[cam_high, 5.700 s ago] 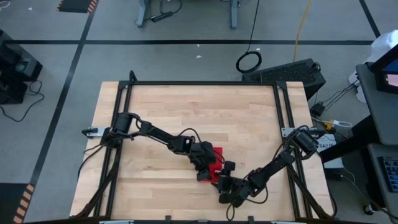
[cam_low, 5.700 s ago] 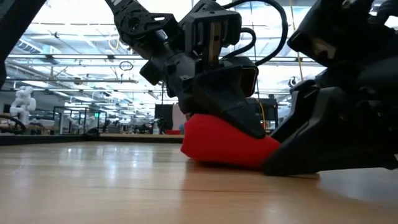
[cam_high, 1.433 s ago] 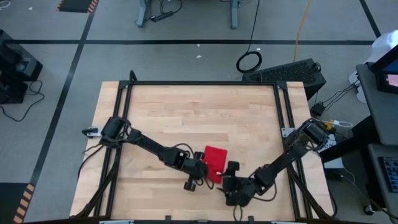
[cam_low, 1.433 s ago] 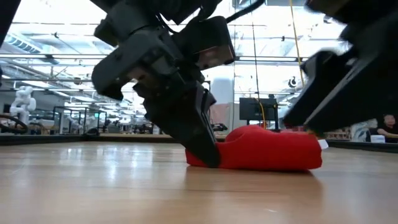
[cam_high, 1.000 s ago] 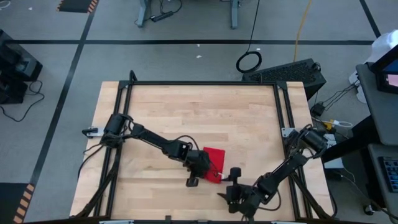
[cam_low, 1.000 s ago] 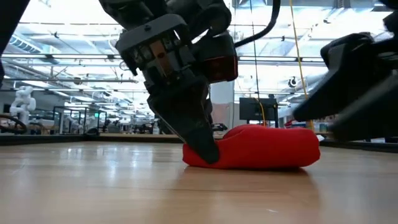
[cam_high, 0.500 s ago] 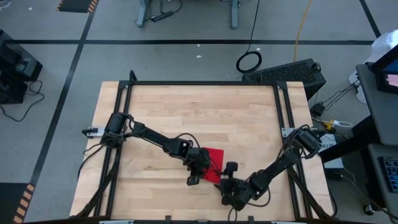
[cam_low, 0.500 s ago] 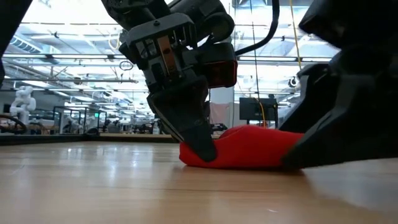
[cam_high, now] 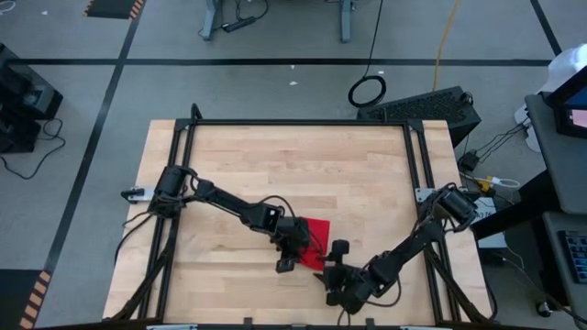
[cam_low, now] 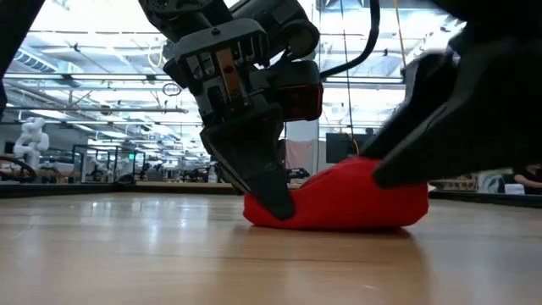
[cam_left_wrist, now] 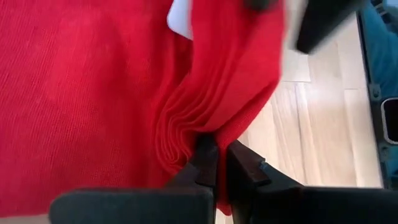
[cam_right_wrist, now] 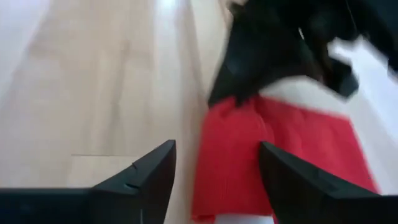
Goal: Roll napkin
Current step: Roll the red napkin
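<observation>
Soft red ribbed-knit napkin (cam_low: 339, 199), bunched in folded layers near the wooden table's (cam_high: 367, 174) front edge, pinched by left gripper (cam_left_wrist: 214, 165); right gripper (cam_right_wrist: 214, 168) spread just beside it.

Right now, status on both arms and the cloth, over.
Left gripper shut on the folded edge of the soft red fabric napkin. Right gripper open, at the napkin's other end. Nothing else on the wooden table.
</observation>
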